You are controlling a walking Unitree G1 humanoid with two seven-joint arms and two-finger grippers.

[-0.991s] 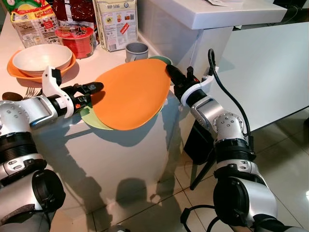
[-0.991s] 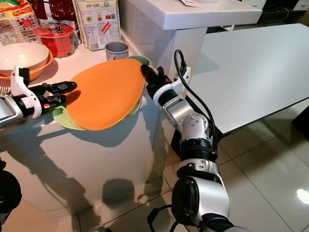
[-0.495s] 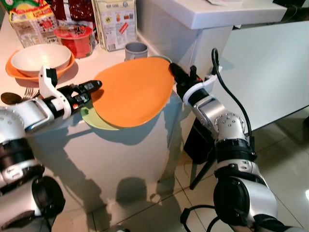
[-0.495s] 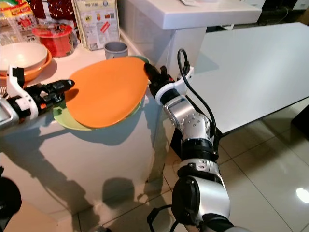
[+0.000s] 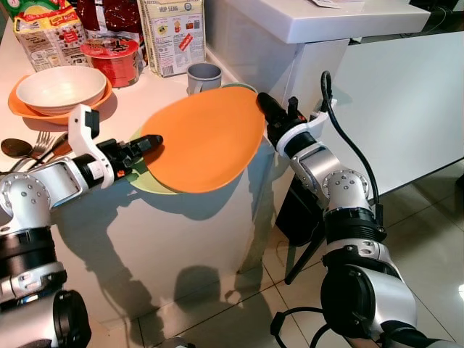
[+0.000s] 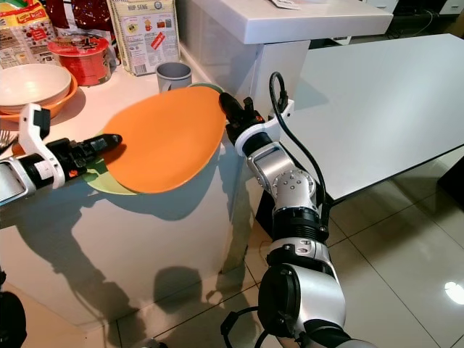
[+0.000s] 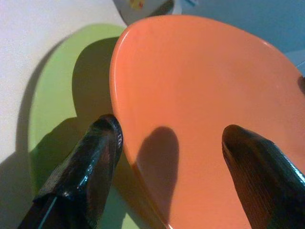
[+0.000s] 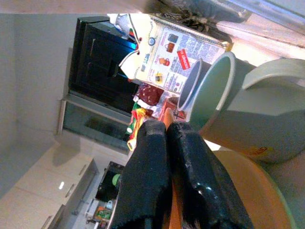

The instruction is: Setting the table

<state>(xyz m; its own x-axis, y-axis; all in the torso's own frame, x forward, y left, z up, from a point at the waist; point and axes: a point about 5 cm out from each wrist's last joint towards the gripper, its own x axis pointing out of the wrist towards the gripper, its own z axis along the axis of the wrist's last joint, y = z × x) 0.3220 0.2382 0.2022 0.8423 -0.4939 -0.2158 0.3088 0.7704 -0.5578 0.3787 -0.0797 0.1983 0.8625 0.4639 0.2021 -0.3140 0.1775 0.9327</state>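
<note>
A large orange plate (image 5: 203, 138) is tilted above a pale green plate (image 5: 147, 181) that lies on the white counter (image 5: 145, 217) near its front corner. My right gripper (image 5: 263, 107) is shut on the orange plate's right rim; in the right wrist view its fingers (image 8: 152, 167) pinch the thin orange edge. My left gripper (image 5: 148, 143) is at the plate's left rim and open. In the left wrist view one finger (image 7: 90, 157) is over the green plate (image 7: 52, 109) and the other sits above the orange plate (image 7: 200, 95), whose rim runs between them.
A grey cup (image 5: 204, 75) stands just behind the plates. A white bowl (image 5: 61, 85) on an orange dish, a red container (image 5: 114, 58) and food boxes (image 5: 172, 32) are at the back left. A fork and spoons lie by my left arm. A white table (image 5: 406, 94) is on the right.
My left gripper has moved in and to the right, up to the orange plate's left rim. The plate and my right gripper have shifted slightly to the right.
</note>
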